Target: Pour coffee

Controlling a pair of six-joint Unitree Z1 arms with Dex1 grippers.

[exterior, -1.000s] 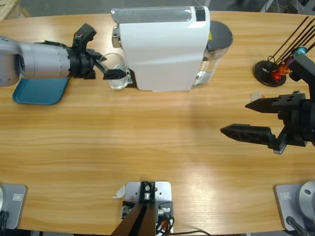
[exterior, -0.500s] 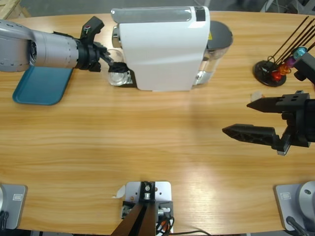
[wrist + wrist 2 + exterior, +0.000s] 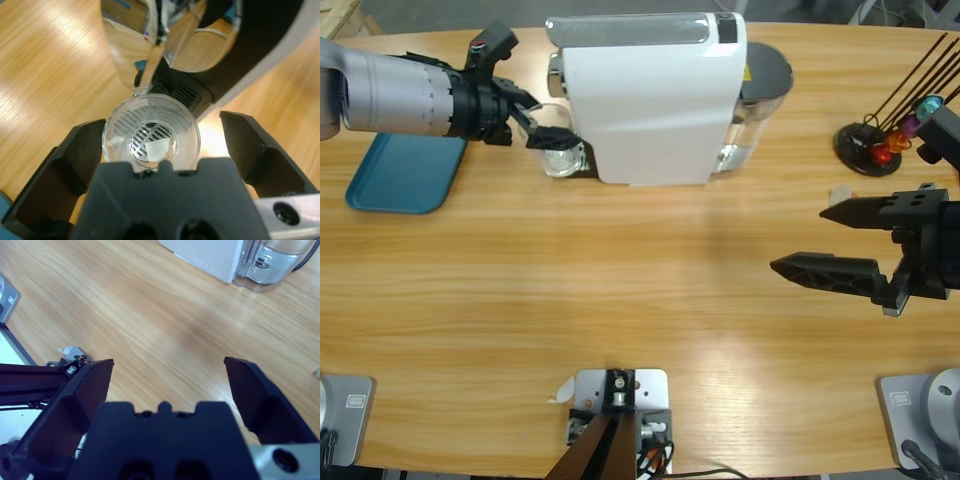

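My left gripper (image 3: pixel 162 145) stands spread around a small clear tumbler (image 3: pixel 151 132), one black jaw on each side, not touching it. The round, smooth glass sits on the slotted drip grate (image 3: pixel 150 141) beneath the glossy white coffee machine (image 3: pixel 645 95); I see no coffee in it. My right gripper (image 3: pixel 820 240) hangs spread over bare wooden table (image 3: pixel 620 290).

High view looks down; wrist views share the coffee machine (image 3: pixel 645 100).

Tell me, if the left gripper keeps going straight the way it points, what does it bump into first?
Probably the clear glass, which sits between the open jaws of the left gripper. Just behind it stands the white coffee machine, though depth is hard to judge.
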